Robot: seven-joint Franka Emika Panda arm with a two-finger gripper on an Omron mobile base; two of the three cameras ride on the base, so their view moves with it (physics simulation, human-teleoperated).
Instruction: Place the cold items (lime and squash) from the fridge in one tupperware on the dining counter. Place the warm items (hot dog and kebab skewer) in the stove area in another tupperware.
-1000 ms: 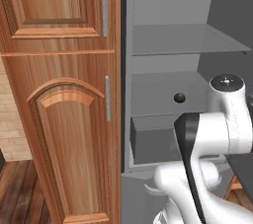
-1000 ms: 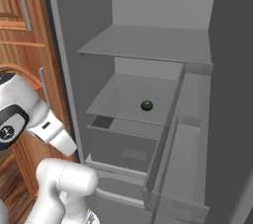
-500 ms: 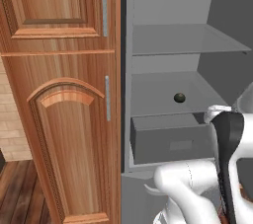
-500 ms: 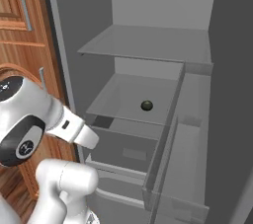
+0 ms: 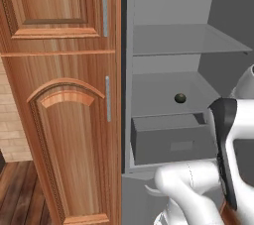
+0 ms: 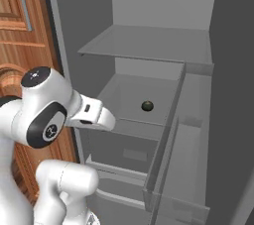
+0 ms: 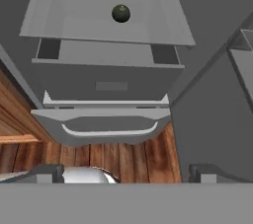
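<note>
Lime (image 7: 121,13), round with no clear long axis, alone on fridge shelf (image 7: 64,6); hand (image 7: 123,172) open, empty.

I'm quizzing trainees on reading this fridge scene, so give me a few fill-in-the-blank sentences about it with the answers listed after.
1. The fridge door stands ____.
2. The lime lies on the shelf just above the ____.
3. The cabinet beside the fridge is made of ____.
4. The gripper has its jaws ____, holding nothing.

Missing words: open; drawer; wood; open
</note>
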